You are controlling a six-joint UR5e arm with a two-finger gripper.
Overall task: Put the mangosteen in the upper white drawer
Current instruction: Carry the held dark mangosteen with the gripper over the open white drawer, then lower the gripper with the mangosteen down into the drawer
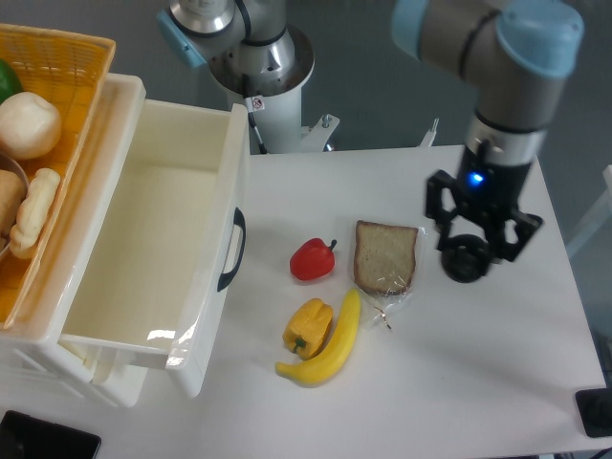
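The mangosteen (pixel 467 264) is a small round near-black fruit held in my gripper (pixel 469 252), which is shut on it above the right part of the table, just right of the bread slice. The fruit's greenish cap is hidden by the gripper. The upper white drawer (pixel 232 158) stands pulled open at the left, with a dark curved handle (pixel 232 251) on its front panel. Its inside shows nothing in it. The gripper is far to the right of the drawer.
A red pepper (pixel 312 259), a bagged bread slice (pixel 386 257), a yellow pepper (pixel 308 325) and a banana (pixel 332 339) lie between the drawer and the gripper. A yellow wicker basket (pixel 67 67) with food sits at the far left. The arm's base (pixel 258 57) stands behind the table.
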